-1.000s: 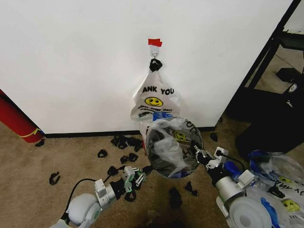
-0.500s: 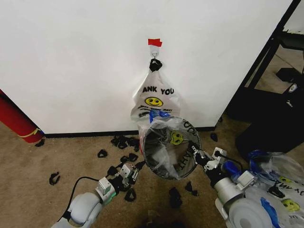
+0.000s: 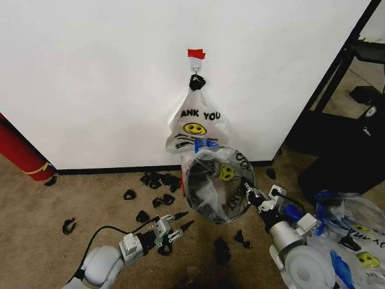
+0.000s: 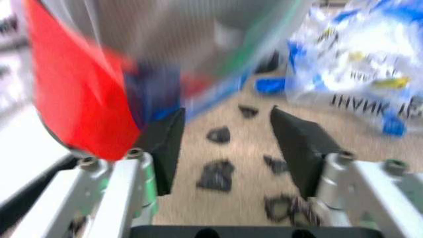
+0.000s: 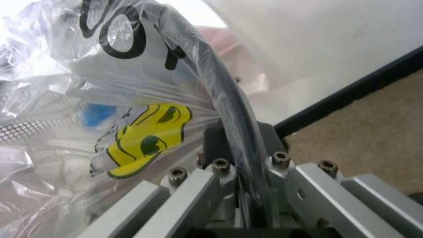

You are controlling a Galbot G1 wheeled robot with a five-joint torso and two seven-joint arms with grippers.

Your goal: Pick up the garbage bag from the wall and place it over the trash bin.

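head view: right gripper [image 3: 255, 197] fingers clamp the bagged trash bin [image 3: 218, 191] rim at 3 o'clock; left gripper [image 3: 178, 224] fingers spread apart.

Left hand [image 3: 178, 224] spread; right hand [image 3: 253, 195] clamped

Left end effector [image 3: 180, 223] has let go and pulled back from the trash bin [image 3: 218, 191].

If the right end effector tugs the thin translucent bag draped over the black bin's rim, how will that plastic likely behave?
The thin translucent white plastic bag looks crinkled and limp over the round black trash bin, so it probably stretches and bunches rather than holding shape. The right end effector is shut on bag and rim together; the film looks glossy, so it may slip. The tilted bin seems light enough to follow.
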